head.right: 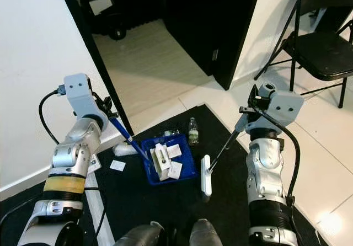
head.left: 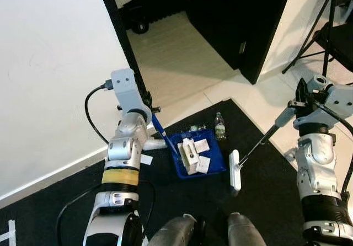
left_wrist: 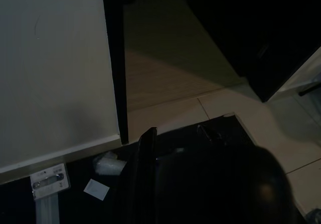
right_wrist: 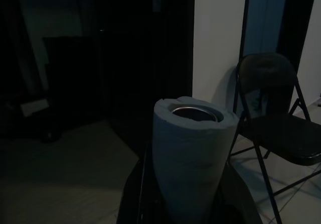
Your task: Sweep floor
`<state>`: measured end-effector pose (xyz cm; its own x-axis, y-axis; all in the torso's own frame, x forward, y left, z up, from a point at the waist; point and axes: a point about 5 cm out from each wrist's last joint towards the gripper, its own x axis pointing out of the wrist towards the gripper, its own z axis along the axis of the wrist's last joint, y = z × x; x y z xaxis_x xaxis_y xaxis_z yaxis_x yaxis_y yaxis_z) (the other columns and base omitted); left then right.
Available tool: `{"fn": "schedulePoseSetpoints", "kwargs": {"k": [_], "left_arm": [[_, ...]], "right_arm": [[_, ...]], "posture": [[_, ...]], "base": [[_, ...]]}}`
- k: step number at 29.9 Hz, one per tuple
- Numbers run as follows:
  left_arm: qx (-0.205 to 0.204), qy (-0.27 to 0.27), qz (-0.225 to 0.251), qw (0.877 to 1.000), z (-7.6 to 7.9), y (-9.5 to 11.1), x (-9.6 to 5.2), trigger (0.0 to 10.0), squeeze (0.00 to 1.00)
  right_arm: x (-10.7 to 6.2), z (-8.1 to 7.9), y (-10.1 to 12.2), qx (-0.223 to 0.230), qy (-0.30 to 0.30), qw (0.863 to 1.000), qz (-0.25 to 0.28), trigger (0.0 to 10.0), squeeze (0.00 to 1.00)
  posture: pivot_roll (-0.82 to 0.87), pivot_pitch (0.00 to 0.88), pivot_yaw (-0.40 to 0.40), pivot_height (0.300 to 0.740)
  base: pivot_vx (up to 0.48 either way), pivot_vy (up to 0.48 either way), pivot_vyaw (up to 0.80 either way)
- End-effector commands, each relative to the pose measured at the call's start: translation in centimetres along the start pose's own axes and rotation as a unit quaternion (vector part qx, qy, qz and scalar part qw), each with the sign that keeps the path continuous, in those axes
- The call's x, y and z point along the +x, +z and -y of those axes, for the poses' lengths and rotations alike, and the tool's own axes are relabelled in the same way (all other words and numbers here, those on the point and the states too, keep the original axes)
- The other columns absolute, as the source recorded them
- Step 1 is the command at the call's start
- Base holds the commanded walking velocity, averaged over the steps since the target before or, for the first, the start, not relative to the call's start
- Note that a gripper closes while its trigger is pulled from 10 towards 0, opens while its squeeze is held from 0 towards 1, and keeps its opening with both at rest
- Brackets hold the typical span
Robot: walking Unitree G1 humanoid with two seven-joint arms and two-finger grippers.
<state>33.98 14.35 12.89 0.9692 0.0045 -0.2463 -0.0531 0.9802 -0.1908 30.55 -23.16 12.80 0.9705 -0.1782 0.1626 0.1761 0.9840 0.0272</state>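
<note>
Both pincers are sitting high in the head views, and their fingers are hard to read. At upper left, the left gripper (head.left: 148, 103) is gripping the blue handle of the dustpan (head.left: 199, 156); its fingertips are lost behind the silver wrist block. At far right, the right gripper (head.right: 246, 118) is clasping the thin dark shaft of the broom (head.right: 206, 175). The right wrist view is showing a grey padded tube end (right_wrist: 193, 153) wedged between its fingers, so it is closed around the shaft.

Low in the middle of the frame, the dustpan is lying as a shallow blue plastic tray on the black mat (head.left: 55, 202), carrying crumpled white paper scraps and a small box. Its handle is slanting up toward the left arm. Just right of it, the broom's narrow white head is resting on the mat. A small clear bottle (head.left: 219, 126) is lying by the pan's far right corner.

Much of the left wrist view is drowning in shadow, with only a white wall, a dark door frame and pale tiles readable. A folding chair (head.right: 325, 42) is being cut off at the upper right corner.
</note>
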Motion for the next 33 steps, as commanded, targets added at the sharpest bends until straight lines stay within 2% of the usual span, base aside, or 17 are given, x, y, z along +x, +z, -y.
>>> {"fn": "schedulePoseSetpoints", "kwargs": {"k": [1,33], "left_arm": [[0.003,-0.004,0.013,1.0,-0.21,0.71,-0.02,10.0,0.0],[0.006,-0.001,0.005,1.0,-0.44,0.32,0.04,10.0,0.0]], "right_arm": [[-0.08,-0.06,0.5,-0.01,0.003,1.0,0.019,10.0,0.0],[-0.04,-0.71,0.44,-0.009,0.017,1.0,0.02,10.0,0.0]], "posture": [[-0.16,0.094,0.064,0.74],[-0.15,0.102,0.063,0.74]], "base": [[0.0,0.0,0.0],[0.0,0.0,0.77]]}}
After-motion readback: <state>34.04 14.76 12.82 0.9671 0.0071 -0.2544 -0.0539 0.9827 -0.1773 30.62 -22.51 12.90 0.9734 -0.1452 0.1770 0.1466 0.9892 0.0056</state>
